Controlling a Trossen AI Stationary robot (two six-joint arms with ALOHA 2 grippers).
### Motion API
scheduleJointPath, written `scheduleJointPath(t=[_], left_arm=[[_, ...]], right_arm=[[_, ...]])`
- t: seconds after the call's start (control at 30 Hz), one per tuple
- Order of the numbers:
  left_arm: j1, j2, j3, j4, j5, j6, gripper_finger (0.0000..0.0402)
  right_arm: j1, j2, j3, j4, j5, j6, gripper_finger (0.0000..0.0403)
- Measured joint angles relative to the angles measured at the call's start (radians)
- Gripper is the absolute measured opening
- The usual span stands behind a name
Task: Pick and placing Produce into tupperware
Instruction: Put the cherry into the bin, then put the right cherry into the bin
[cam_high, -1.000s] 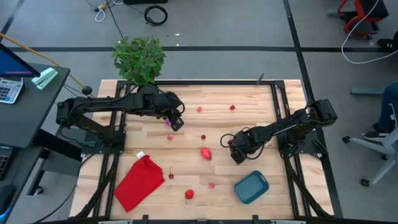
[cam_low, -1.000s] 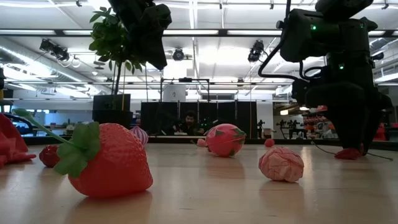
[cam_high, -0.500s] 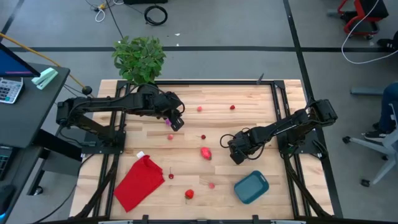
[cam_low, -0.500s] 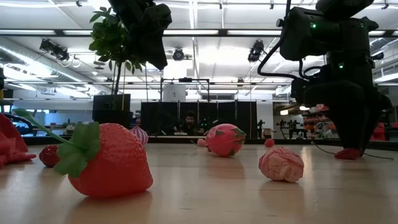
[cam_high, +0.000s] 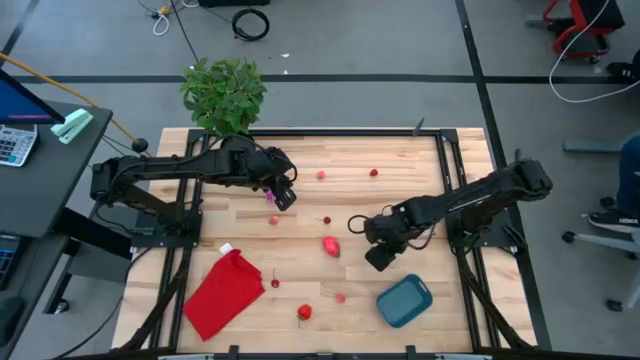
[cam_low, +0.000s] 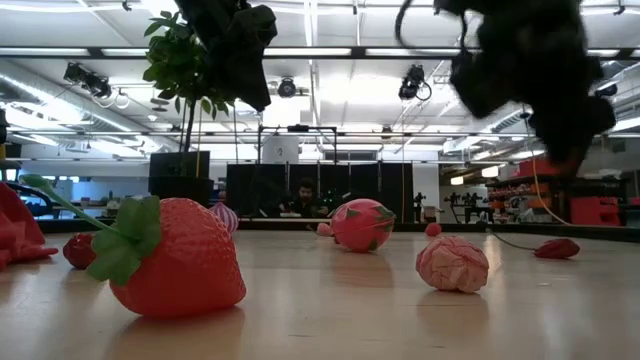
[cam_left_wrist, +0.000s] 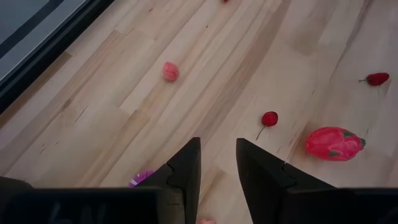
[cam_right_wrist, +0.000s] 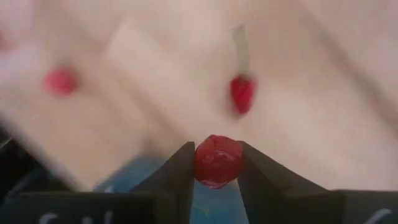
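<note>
My right gripper (cam_high: 379, 258) hangs above the table just beyond the teal tub (cam_high: 404, 301) and is shut on a small round red fruit (cam_right_wrist: 217, 160). The tub's rim (cam_right_wrist: 140, 176) shows below its fingers. My left gripper (cam_high: 284, 196) waits at the far left, narrowly open and empty (cam_left_wrist: 217, 163), beside a purple fruit (cam_high: 271, 197). Loose on the wood lie a pink dragonfruit (cam_high: 331, 246), a cherry (cam_high: 326, 220), a strawberry (cam_high: 304, 312) and several small red and pink pieces. My right gripper pinches the small round red fruit by its two opposite sides (cam_right_wrist: 198, 163) between its two fingers, at their free ends. The fingers point down at a slant. The fruit is lifted clear of the table.
A flat red cloth (cam_high: 223, 293) lies at the near left. A green potted plant (cam_high: 224, 93) stands at the far left edge. A red stemmed piece (cam_low: 557, 247) lies on the wood under the right arm. Bare wood lies between the dragonfruit and the tub.
My right gripper has risen from the table with the red fruit held between its fingers and has gone a little toward the near edge and the tub. A red stemmed piece stays on the wood where the gripper was.
</note>
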Motion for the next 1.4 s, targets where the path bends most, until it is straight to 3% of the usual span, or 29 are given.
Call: scheduleJointPath(t=[0.13,0.3,0.43,0.57,1.07,1.27,1.4], left_arm=[[0.000,0.000,0.000,-0.001,0.000,0.000,0.0107],[0.000,0.000,0.000,0.014,0.000,0.000,0.0107],[0.000,0.000,0.000,0.041,0.000,0.000,0.0107],[0.003,0.000,0.000,0.061,-0.001,0.006,0.0107],[0.015,0.000,0.000,0.070,-0.015,0.008,0.0107],[0.015,0.000,0.000,0.070,-0.015,0.009,0.0107],[0.015,0.000,0.000,0.070,-0.015,0.010,0.0107]], right_arm=[[0.065,-0.086,0.062,-0.065,-0.076,0.049,0.0110],[0.209,-0.139,0.107,-0.058,-0.083,0.146,0.0112],[0.330,-0.081,0.093,-0.054,-0.045,0.215,0.0112],[0.382,0.018,0.076,-0.062,-0.055,0.225,0.0113],[0.325,0.184,0.077,-0.027,-0.076,0.116,0.0182],[0.233,0.080,0.077,-0.030,-0.194,0.180,0.0188],[0.172,-0.030,0.078,-0.030,-0.065,0.177,0.0180]])
